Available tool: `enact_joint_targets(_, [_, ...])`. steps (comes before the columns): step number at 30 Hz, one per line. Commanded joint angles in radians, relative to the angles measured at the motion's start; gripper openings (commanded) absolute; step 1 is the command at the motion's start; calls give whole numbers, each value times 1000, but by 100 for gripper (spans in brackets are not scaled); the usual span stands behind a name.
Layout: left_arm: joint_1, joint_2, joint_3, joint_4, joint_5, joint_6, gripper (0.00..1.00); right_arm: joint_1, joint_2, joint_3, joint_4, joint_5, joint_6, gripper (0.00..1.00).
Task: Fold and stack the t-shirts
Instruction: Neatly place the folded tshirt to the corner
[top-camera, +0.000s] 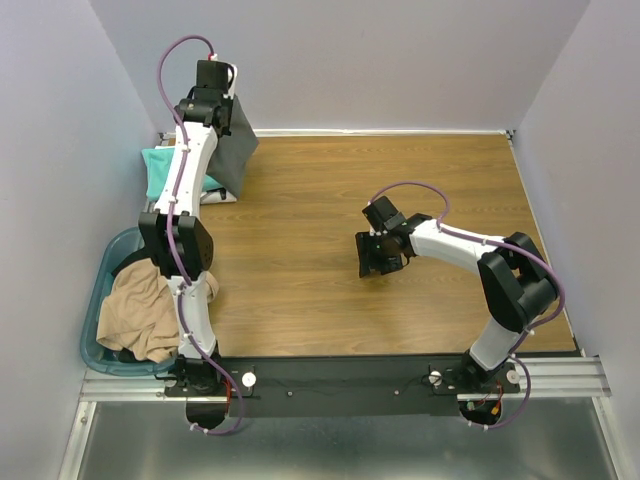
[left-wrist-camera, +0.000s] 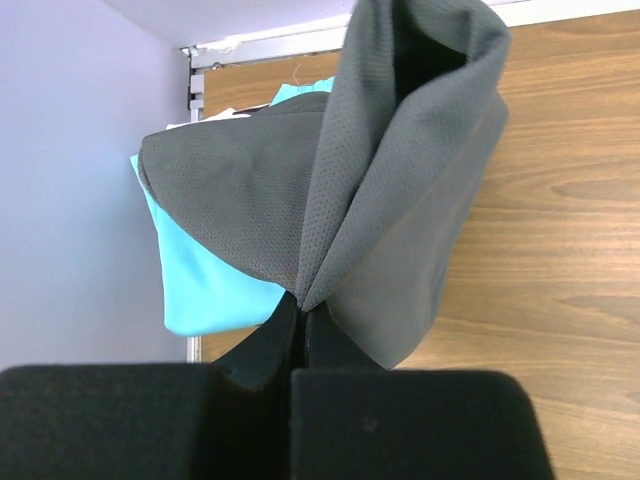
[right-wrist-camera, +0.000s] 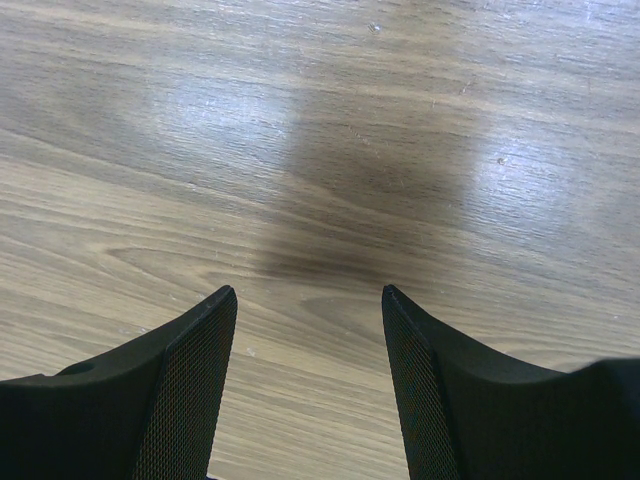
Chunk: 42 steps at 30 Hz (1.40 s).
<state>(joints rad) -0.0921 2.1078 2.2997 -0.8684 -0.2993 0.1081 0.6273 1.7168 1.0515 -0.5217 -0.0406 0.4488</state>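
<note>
My left gripper is raised at the far left corner and shut on the dark grey t-shirt. The shirt hangs folded from the jaws, and its lower part drapes over the stack. Under it a folded teal t-shirt lies by the left wall, with a white edge showing beneath. A tan t-shirt lies crumpled in the basket. My right gripper stands open just above the bare wood, with nothing between its fingers.
The blue-green basket sits at the near left, beside the left arm's base. The wooden table is walled at the left, back and right. A black rail runs along the near edge.
</note>
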Motion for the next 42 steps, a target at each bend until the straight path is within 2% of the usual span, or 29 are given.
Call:
enact_joint_targets(1, [32, -32, 32, 16, 34, 7, 0, 3, -3, -10, 5, -15, 18, 67])
enact_joint_targets(12, [114, -26, 58, 40, 158, -4, 0, 5, -6, -18, 9, -21, 30, 67])
enact_joint_targets(25, [163, -11, 86, 60, 235, -42, 0, 5, -6, -25, 12, -22, 36, 67])
enact_joint_targets(42, [262, 92, -17, 134, 325, -76, 0, 5, -2, -28, 12, -27, 37, 67])
